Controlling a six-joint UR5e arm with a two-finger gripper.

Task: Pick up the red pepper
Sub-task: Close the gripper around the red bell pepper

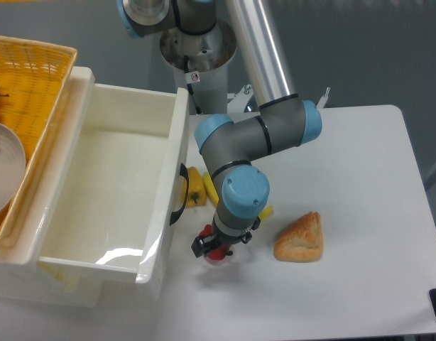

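Note:
The red pepper [216, 253] rests on the white table just right of the white bin's front corner, mostly covered from above. My gripper [212, 246] points straight down over it, with dark fingers on either side of the pepper. Only slivers of red show between and below the fingers. Whether the fingers press on the pepper cannot be made out. The arm's blue wrist joint hangs directly above.
A yellow banana [210, 190] and a small yellow-orange pepper [195, 188] lie just behind the gripper, partly hidden by the arm. A piece of bread [300, 239] sits to the right. The big white bin [104, 192] stands left, a wicker basket [30, 78] beyond it.

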